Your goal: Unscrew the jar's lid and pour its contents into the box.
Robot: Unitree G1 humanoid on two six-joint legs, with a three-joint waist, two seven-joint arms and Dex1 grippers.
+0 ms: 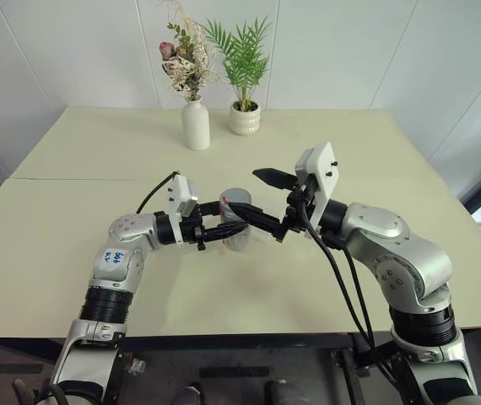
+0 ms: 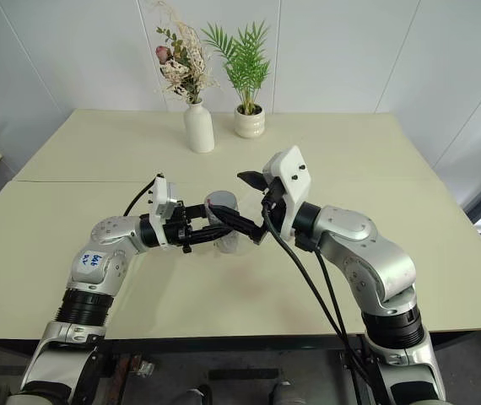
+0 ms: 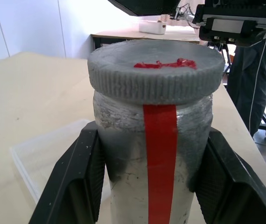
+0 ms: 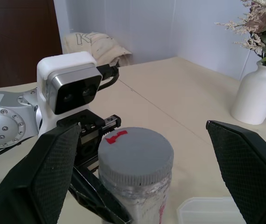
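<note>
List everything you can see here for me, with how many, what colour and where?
jar: one, silvery-grey with a red stripe, held above the table's front middle.
lid: one, grey with a red mark, screwed on the jar.
box: one, clear plastic, on the table beneath the jar.
vase: one, white, with dried flowers, at the table's far edge.
plant pot: one, white, with a green palm, beside the vase.
table: one, pale yellow.
bundle: one, cream cloth, past the table.
left gripper: one, black fingers, shut on the jar.
right gripper: one, black fingers, open either side of the lid.
</note>
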